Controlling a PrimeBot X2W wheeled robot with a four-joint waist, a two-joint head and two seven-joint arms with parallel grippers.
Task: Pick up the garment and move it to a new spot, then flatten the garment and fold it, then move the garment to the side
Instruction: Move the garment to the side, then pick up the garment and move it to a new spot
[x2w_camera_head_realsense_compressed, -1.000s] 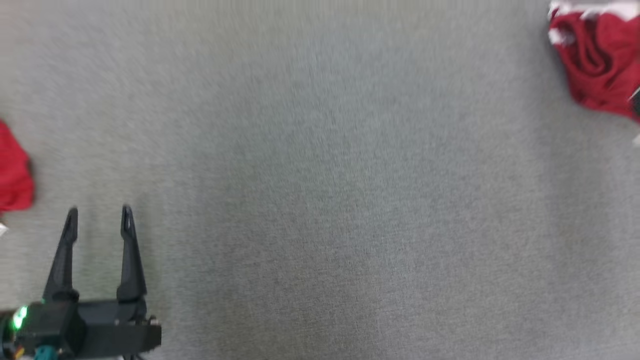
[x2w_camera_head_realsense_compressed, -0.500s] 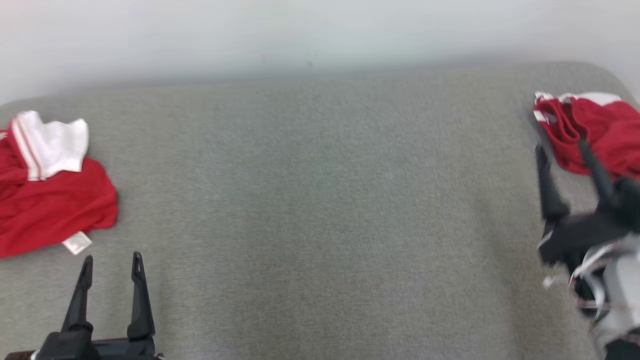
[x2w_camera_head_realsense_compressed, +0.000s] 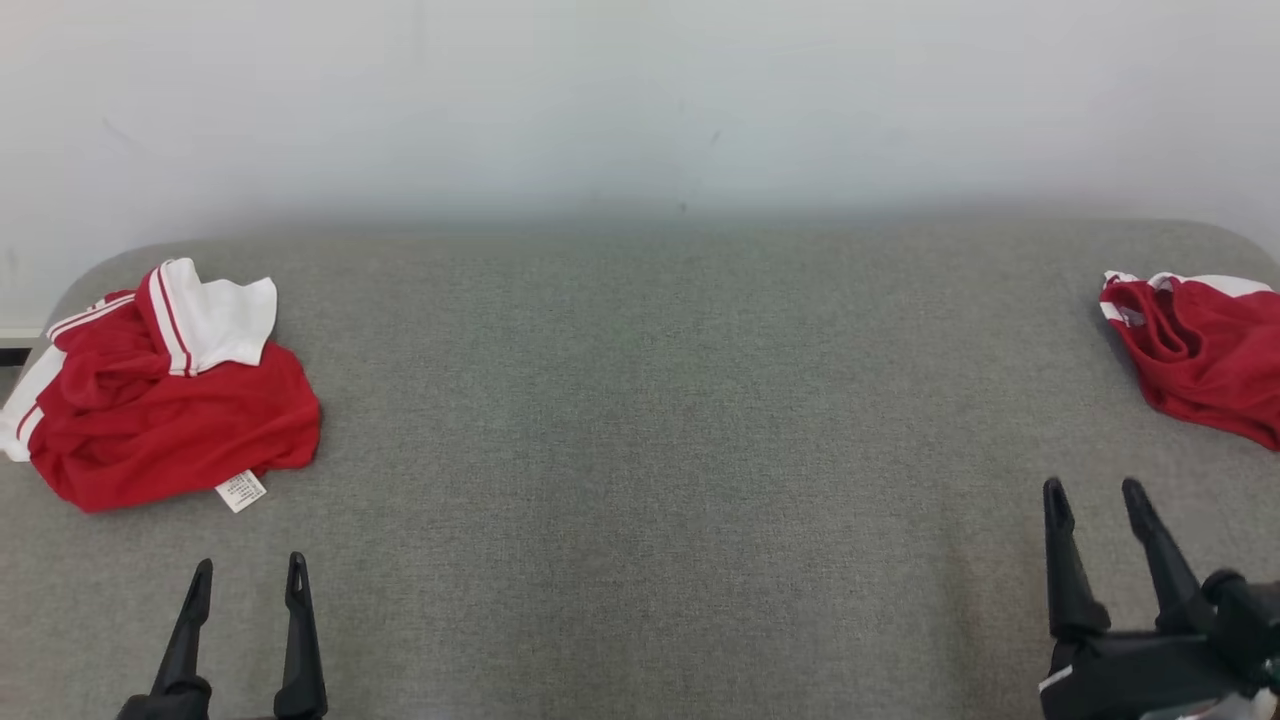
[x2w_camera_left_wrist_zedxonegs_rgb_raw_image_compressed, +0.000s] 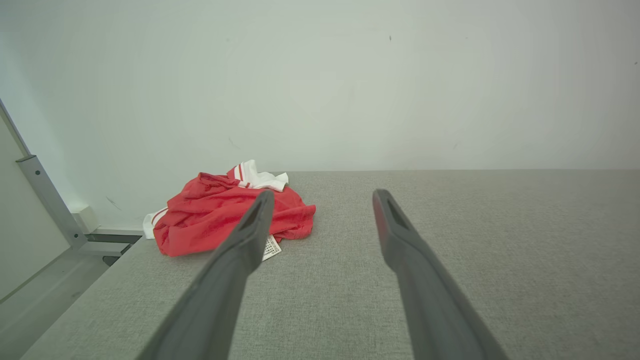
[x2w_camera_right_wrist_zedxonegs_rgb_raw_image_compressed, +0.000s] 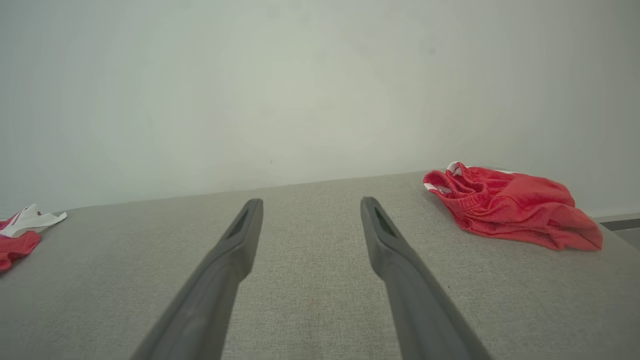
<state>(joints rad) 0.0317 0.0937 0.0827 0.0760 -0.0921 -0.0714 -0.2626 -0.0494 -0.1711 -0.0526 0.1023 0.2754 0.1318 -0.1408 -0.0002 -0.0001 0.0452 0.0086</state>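
While the bench (x2w_camera_head_realsense_compressed: 640, 450) wears a coarse grey woven cloth, a crumpled red shirt (x2w_camera_head_realsense_compressed: 160, 420) with a white striped collar lies in soft folds at its far left. Bunched red shorts (x2w_camera_head_realsense_compressed: 1200, 360) with a gathered waistband lie at its far right. The left tool (x2w_camera_head_realsense_compressed: 250, 562) and right tool (x2w_camera_head_realsense_compressed: 1093, 486) both gape wide, holding nothing, well apart from either garment.
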